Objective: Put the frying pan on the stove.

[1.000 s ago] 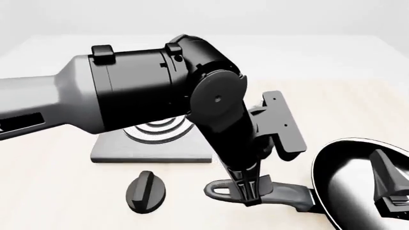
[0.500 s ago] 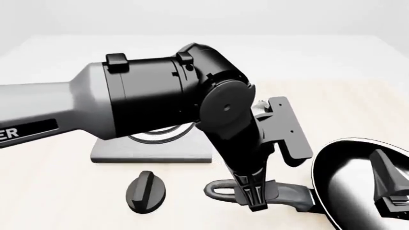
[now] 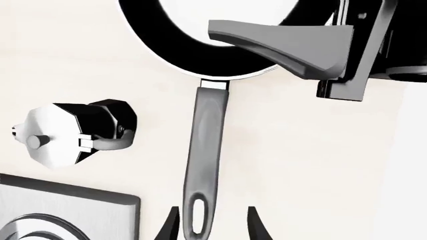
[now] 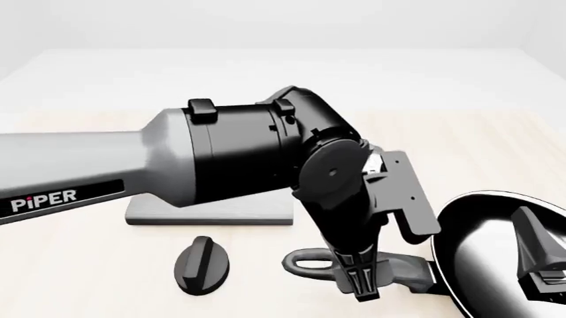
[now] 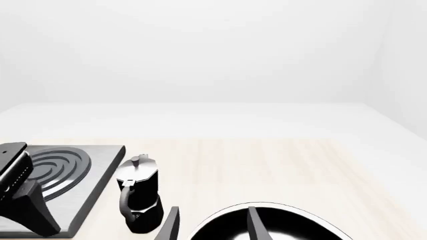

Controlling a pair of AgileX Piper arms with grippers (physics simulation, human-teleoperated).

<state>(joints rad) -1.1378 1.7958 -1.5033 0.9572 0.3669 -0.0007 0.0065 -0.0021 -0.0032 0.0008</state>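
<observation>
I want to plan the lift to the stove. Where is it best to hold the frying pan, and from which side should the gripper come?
Probably by the long handle of the frying pan, near its loop end, coming down from above. The handle lies flat on the table, narrow enough to fit between the fingers of the left gripper, which is open and off to one side of the handle, nearer the bowl than that end. The bowl is too wide for the jaws.

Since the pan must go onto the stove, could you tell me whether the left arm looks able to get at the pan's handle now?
Probably yes: the left gripper is open, its fingers off to one side of the pan handle, with nothing between them.
</observation>
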